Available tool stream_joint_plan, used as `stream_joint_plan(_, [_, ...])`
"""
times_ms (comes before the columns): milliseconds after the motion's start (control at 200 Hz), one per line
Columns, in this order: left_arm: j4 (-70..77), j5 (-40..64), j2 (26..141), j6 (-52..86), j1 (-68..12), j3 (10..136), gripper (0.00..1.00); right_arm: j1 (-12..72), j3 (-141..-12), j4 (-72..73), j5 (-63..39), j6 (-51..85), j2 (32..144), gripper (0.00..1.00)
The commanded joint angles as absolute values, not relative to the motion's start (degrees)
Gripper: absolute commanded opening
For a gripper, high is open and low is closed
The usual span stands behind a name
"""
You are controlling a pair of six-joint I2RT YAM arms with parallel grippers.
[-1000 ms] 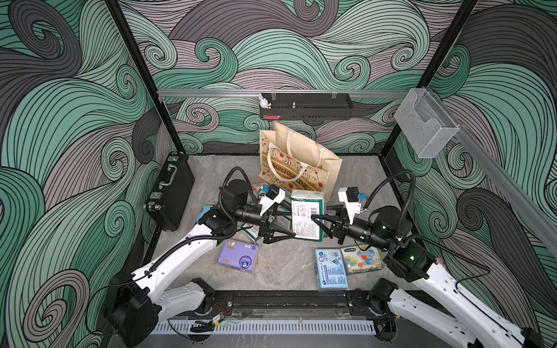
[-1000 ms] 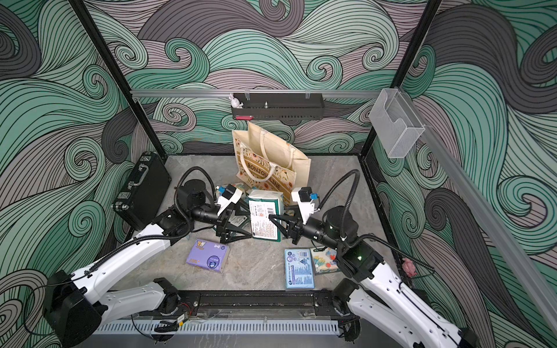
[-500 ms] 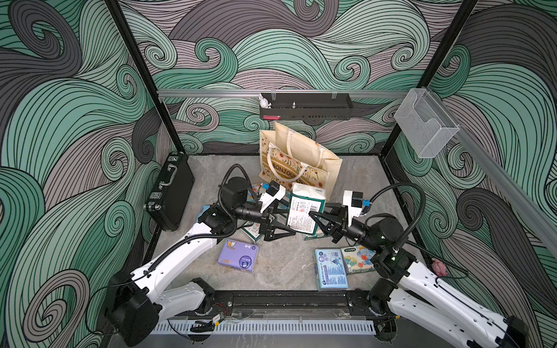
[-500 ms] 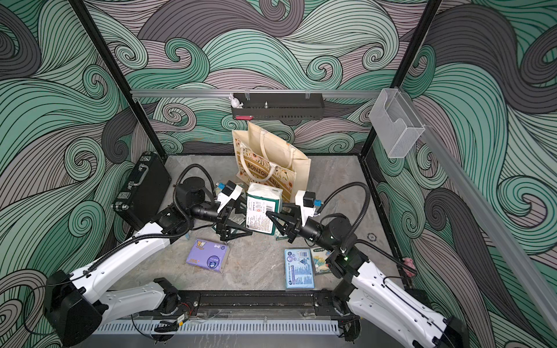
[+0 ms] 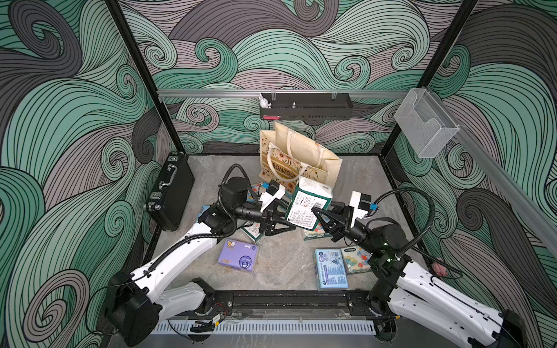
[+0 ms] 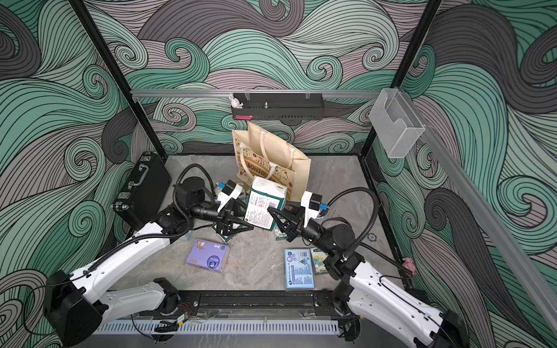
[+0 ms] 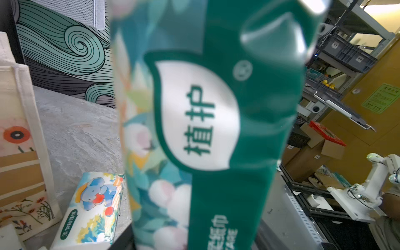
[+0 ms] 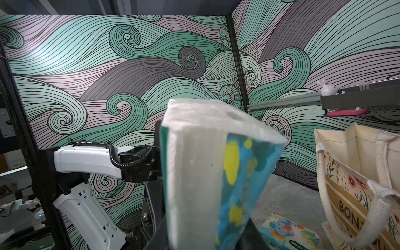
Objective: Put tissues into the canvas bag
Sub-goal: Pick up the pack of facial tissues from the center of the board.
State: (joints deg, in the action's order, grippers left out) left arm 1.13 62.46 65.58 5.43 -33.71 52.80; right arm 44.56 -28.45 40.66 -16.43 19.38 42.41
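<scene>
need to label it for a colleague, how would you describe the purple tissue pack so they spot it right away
Start at the black hard briefcase standing by the side wall and look across the grey stone-look table toward the front rail. Near the left arm's white forearm lies the soft purple plastic-wrapped tissue pack, flat and apart from the rest. It is the only purple pack.

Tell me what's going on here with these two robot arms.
The right arm holds a dark green plastic-wrapped tissue pack with a white label up off the grey table, its jaws shut on it, just in front of the cream canvas tote bag with orange flowers. The left arm is stretched toward it from the opposite side, jaws spread. Other packs, including a purple pack and a light blue pack, lie on the table.
</scene>
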Motion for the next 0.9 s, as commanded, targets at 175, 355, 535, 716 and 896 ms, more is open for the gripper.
stream_joint_plan(175, [4.23, 64.05, 64.56, 8.16, -33.13, 54.71, 0.84, 44.97, -26.59, 43.47, -15.39, 21.16, 42.04, 0.35])
stream_joint_plan(355, [5.46, 63.99, 64.42, 9.74, -33.18, 54.31, 0.87, 45.32, -26.17, 43.33, -15.38, 21.81, 42.24, 0.35])
stream_joint_plan(535, [5.15, 63.73, 63.98, 10.08, -33.13, 54.26, 0.88, 45.62, -26.48, 44.89, -15.59, 24.26, 44.74, 0.35])
stream_joint_plan(716, [1.66, 62.62, 64.21, 8.06, -33.13, 55.25, 0.47, 45.70, -26.30, 44.54, -14.23, 24.37, 44.07, 0.35])
stream_joint_plan(896, [-0.99, 62.06, 65.10, 5.60, -33.13, 56.16, 0.37, 45.71, -26.89, 36.62, -10.56, 23.06, 41.12, 0.54])
